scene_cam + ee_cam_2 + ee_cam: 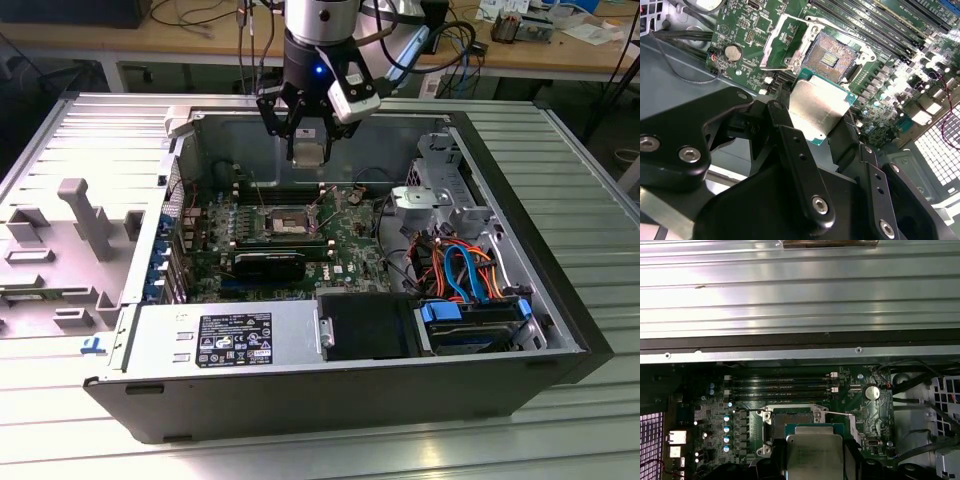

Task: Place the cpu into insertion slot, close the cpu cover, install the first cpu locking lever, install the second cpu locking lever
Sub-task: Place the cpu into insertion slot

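Observation:
My gripper (pixel 308 148) hangs inside the open computer case, above the green board, shut on the cpu (pixel 309 150). In both wrist views the cpu (pixel 820 107) (pixel 815 455) is a flat square chip with a silver top, pinched at two opposite edges by black fingers (pixel 790 135). The insertion slot (pixel 286 221) (pixel 834 56) lies below it, bare, showing its dark tan centre. The cpu cover (pixel 783 42), a silver frame with a square window, stands flipped open beside the slot. The cpu is well above the slot and touches nothing on the board.
Long black memory sticks (pixel 875 22) run beside the slot. A black cooler block (pixel 270 264), a power supply (pixel 225 338), a drive bay (pixel 470 325) and blue and orange cables (pixel 455 265) fill the case. A grey plastic shroud (pixel 70 235) lies at the exterior view's left.

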`<move>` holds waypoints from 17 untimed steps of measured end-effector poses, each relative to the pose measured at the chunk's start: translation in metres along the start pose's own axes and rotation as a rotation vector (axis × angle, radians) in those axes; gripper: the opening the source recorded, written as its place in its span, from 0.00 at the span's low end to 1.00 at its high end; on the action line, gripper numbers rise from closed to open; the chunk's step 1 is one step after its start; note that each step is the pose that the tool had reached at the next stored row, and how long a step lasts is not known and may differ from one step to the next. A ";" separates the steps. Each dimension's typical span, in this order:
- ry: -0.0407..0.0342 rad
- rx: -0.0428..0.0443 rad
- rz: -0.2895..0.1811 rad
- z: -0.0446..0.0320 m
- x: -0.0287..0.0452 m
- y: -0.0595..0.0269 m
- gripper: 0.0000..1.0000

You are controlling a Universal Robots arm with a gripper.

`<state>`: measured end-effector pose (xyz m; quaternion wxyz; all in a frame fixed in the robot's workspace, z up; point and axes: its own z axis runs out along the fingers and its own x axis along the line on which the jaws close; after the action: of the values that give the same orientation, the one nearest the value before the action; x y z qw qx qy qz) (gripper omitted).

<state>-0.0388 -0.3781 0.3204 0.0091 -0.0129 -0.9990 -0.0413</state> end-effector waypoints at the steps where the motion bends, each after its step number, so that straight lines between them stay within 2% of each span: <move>1: 0.0000 0.0000 0.000 0.0001 0.0000 0.0000 0.54; 5: 0.0000 0.0000 0.000 0.0005 0.0000 -0.0001 0.54; 7: 0.0000 0.0000 0.000 0.0047 -0.0001 -0.0006 0.54; 17: -0.0001 0.0002 0.000 0.0059 -0.0001 -0.0007 0.54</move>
<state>-0.0388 -0.3783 0.3145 0.0090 -0.0128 -0.9990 -0.0412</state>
